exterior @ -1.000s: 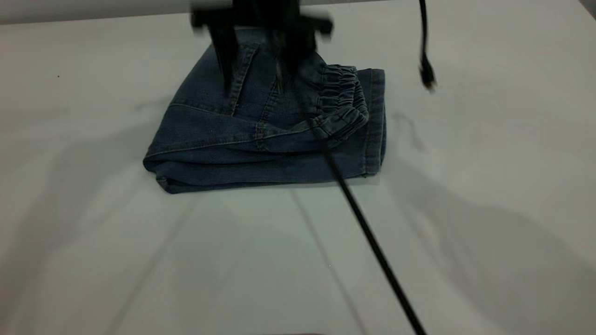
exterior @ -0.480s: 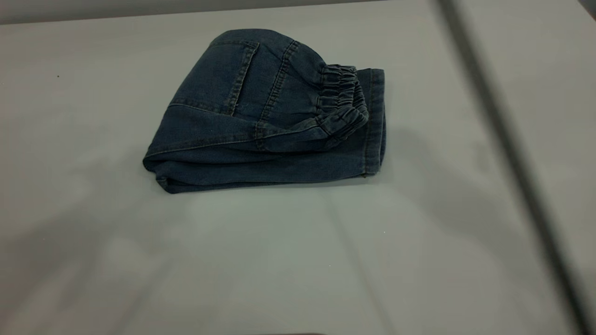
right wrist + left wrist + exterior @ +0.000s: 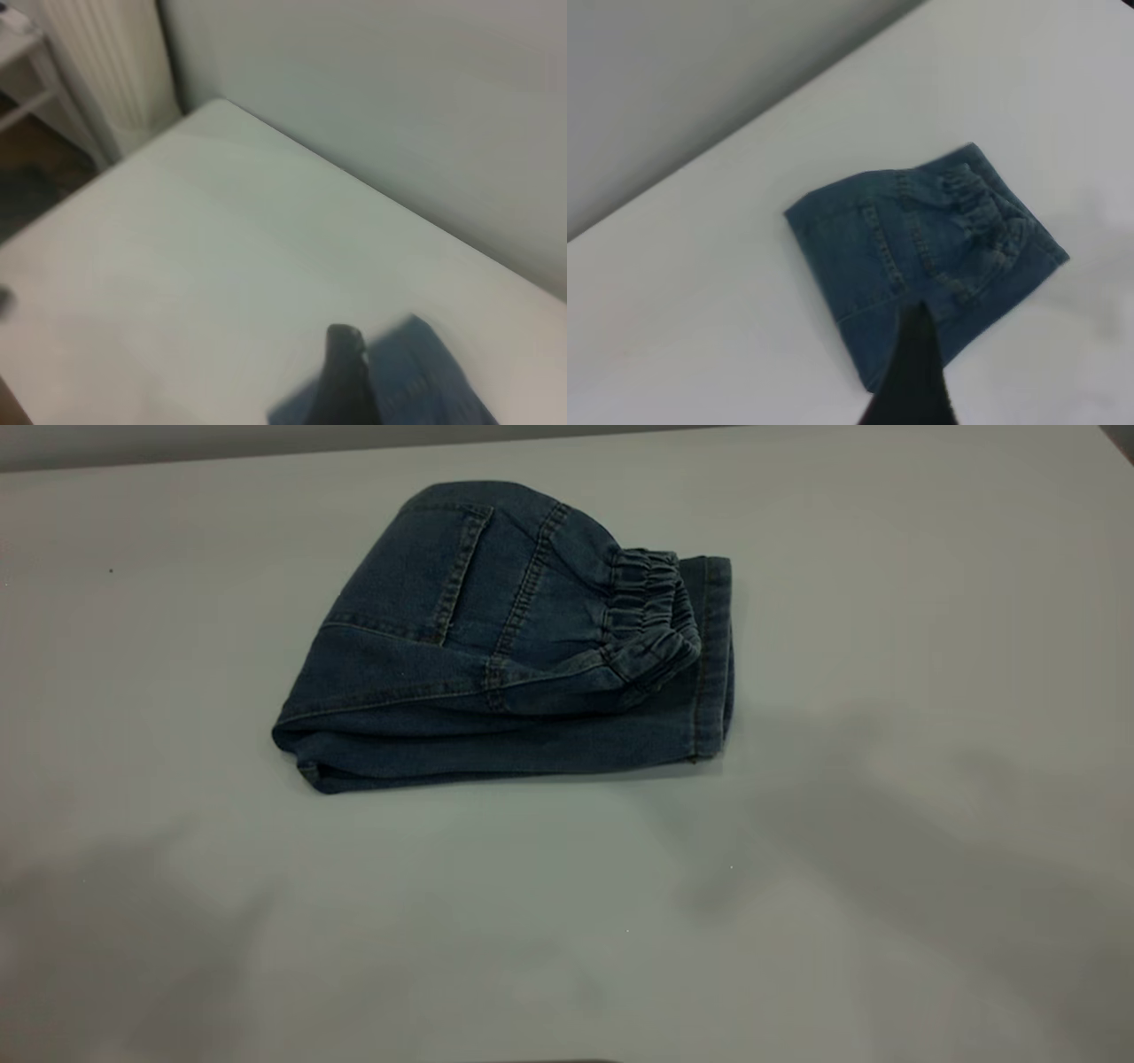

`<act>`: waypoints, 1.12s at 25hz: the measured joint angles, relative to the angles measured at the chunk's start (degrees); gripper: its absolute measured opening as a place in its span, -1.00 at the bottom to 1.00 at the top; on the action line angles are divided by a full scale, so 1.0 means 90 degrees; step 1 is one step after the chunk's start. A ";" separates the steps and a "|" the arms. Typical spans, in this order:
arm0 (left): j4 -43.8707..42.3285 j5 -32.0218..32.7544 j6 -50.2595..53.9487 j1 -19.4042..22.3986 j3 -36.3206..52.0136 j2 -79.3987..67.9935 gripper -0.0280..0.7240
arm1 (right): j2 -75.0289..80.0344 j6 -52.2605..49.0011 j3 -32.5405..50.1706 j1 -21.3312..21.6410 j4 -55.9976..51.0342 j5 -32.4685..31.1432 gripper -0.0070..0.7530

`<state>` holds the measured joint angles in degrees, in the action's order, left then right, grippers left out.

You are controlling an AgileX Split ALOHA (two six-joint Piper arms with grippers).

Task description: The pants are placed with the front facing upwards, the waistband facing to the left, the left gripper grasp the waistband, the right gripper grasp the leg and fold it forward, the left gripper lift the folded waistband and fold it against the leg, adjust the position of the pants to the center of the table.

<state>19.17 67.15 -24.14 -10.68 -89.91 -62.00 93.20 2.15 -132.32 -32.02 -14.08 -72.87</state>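
The pants (image 3: 496, 655) lie folded into a compact blue denim bundle on the white table (image 3: 567, 921), a little toward its far side. The gathered waistband (image 3: 651, 624) rests on top at the right, just short of the stitched hem of the leg (image 3: 713, 655). A back pocket (image 3: 425, 576) faces up. Neither gripper shows in the exterior view. The left wrist view looks down on the pants (image 3: 921, 239) from well above, with a dark part of my left gripper (image 3: 917, 372) in front. My right gripper (image 3: 345, 372) hangs high over the pants' edge (image 3: 434, 381). Both are clear of the cloth.
Soft shadows of the arms fall on the near table. The right wrist view shows the table's far corner (image 3: 213, 102), a pale wall behind it and a white ribbed unit (image 3: 106, 71) beyond the edge.
One second ago a dark gripper and a cable were over the pants. Both have left the exterior view. The pants have not moved.
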 joint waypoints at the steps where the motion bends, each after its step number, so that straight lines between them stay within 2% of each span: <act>1: -0.0041 0.0000 0.0075 0.0000 0.0079 0.0099 0.55 | -0.0254 0.0023 0.0362 0.0000 0.0066 0.0000 0.32; 6: -0.0287 0.0000 0.0429 0.0000 0.1095 0.0755 0.55 | -0.1571 0.0140 0.2666 0.0000 0.0497 -0.0001 0.32; 12: -0.0351 0.0000 0.0686 0.0000 0.3141 0.1467 0.55 | -0.2969 0.0121 0.6012 0.0000 0.0609 0.0030 0.32; 16: -0.0351 0.0000 0.1009 0.0000 0.4331 0.1818 0.55 | -0.3760 0.0116 0.7923 0.0000 0.0609 0.0070 0.32; 23: -0.0388 0.0000 0.1072 0.0000 0.5890 0.2478 0.55 | -0.4990 0.0097 1.0329 0.0000 0.0609 0.0171 0.32; 28: -0.0814 -0.0026 0.1065 0.0000 0.6567 0.3107 0.55 | -0.5840 0.0091 1.1394 0.0000 0.0609 0.0669 0.32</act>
<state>11.84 66.91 -14.55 -10.68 -30.81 -34.04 40.64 2.98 -29.77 -32.02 -8.60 -66.85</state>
